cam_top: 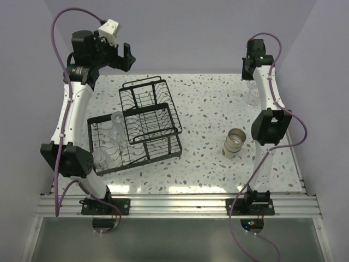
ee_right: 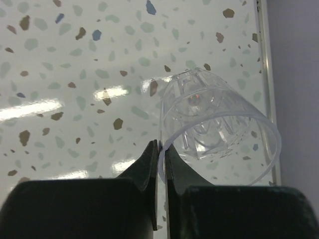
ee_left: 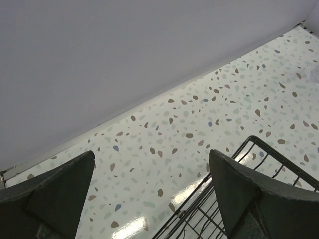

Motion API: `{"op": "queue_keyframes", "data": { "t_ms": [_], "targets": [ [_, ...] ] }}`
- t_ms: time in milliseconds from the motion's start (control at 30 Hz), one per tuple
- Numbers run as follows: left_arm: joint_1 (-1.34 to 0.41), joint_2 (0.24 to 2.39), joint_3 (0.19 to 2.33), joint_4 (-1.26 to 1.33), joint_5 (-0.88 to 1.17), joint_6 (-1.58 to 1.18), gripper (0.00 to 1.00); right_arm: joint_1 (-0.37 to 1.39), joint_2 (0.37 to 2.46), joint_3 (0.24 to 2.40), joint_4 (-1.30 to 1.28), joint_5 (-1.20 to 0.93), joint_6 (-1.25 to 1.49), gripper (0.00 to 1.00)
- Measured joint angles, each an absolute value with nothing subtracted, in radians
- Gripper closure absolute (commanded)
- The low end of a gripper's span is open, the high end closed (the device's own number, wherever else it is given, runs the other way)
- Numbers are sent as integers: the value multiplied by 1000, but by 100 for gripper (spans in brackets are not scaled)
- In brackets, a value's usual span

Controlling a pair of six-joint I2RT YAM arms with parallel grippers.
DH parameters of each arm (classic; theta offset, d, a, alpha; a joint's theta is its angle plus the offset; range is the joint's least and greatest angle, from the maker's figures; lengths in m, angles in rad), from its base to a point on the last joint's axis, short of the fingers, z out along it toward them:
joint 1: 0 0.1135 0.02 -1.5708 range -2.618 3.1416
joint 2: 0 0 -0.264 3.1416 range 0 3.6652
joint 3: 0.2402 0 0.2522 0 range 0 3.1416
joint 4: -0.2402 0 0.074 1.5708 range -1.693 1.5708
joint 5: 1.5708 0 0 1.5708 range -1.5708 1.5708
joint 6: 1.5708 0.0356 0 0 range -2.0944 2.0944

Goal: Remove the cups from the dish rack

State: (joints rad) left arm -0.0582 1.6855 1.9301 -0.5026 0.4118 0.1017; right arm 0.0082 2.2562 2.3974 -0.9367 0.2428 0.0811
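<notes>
Our right gripper (ee_right: 160, 152) pinches the rim of a clear cup (ee_right: 214, 119) near the far right edge of the bench (cam_top: 207, 98); our left gripper (ee_left: 151, 157) hangs spread above the far corner of the dish rack (cam_top: 150, 117); other clear cups (cam_top: 115, 130) sit in its near-left basket; a tan cup (cam_top: 235, 143) stands on the bench, well apart from the rack.

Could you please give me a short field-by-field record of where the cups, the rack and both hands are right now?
left hand: open, empty, raised near the rack's far left corner
right hand: shut on the rim of a clear cup, far right of the table
dish rack: centre-left on the table
rack contents: clear cups at its left end
tan cup: upright on the table, right of the rack, apart from it
</notes>
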Motion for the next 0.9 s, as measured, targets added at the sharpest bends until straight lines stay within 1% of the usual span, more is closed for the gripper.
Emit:
{"op": "queue_keyframes", "data": {
  "t_ms": [167, 600, 900],
  "targets": [
    [-58, 1685, 1919, -512, 391, 123, 0, 4, 2274, 2393, -966, 306, 13, 100],
    [-58, 1685, 1919, -519, 384, 142, 0, -73, 2325, 2393, -1010, 231, 8, 100],
    [-58, 1685, 1918, -519, 382, 143, 0, -78, 2369, 2419, -1065, 182, 33, 100]
  ]
}}
